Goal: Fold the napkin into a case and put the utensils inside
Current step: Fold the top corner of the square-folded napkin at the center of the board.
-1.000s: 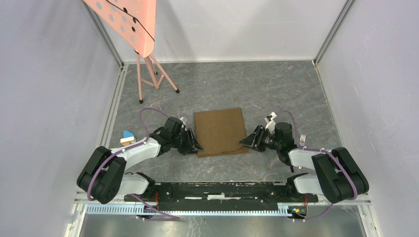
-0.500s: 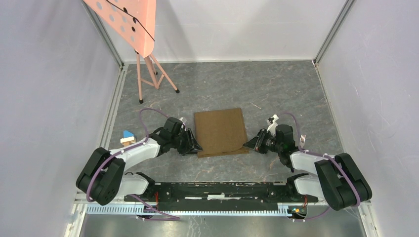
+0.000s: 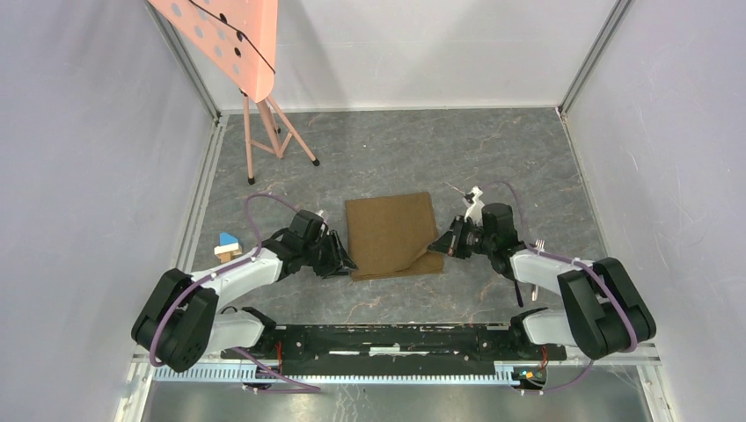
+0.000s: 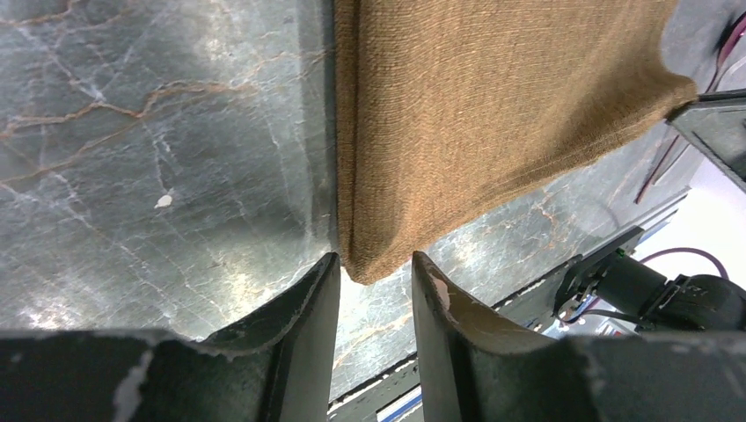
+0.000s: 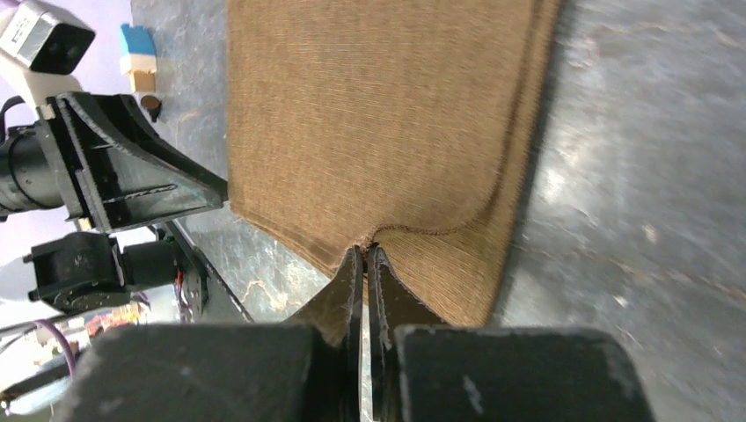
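Observation:
The tan-brown napkin [image 3: 391,233] lies folded in layers in the middle of the table. My right gripper [image 3: 439,245] is shut on the near right corner of its top layer [image 5: 364,249], and that corner curls up off the layer beneath. At the near left corner my left gripper [image 3: 349,261] stands open. The cloth's tip [image 4: 374,264] sits between its fingertips [image 4: 324,268] and neither jaw presses on it. The silvery tines of one of the utensils [image 3: 539,244] peek out beside my right forearm; its handle shows on the near side.
A small blue-and-wood block [image 3: 229,243] sits behind my left arm. A pink stand [image 3: 264,132] occupies the back left corner. Grey walls enclose the table on three sides. The black base rail [image 3: 396,338] runs along the near edge.
My right gripper has shut on the napkin's near right corner and moved a little back and left, pulling the top layer up. The left gripper has barely moved.

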